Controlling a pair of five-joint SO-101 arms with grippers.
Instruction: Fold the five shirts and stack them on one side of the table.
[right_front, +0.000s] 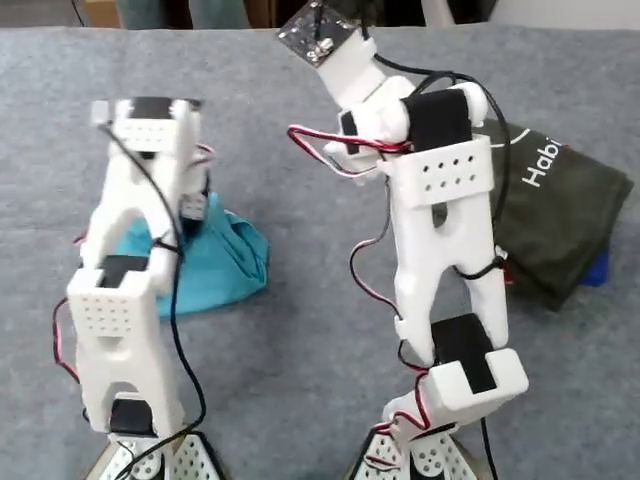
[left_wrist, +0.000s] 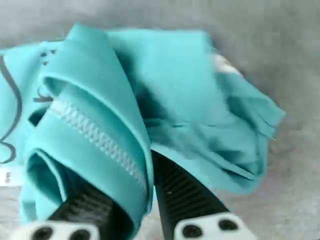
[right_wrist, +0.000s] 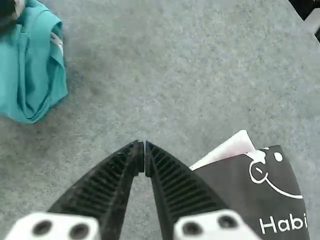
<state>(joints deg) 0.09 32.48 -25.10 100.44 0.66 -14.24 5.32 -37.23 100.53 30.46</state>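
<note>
High view: the teal shirt (right_front: 225, 262) is lying crumpled left of centre on the worktop (right_front: 300, 350), and the dark shirt (right_front: 565, 220) is sitting near the right edge.

Left wrist view: the left gripper (left_wrist: 145, 170) is pinching a teal fold. Folding appears to be in hand. The next move is calling for flattening the shirt into the open room alongside.

Right wrist view: the right gripper (right_wrist: 144, 150) is hanging pressed together, holding nothing, beside the dark shirt.

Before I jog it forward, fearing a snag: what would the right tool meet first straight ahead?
Likely bare grey table cover, between the teal shirt and the dark shirt; the right tool aims at neither. Depth is unclear.
</note>
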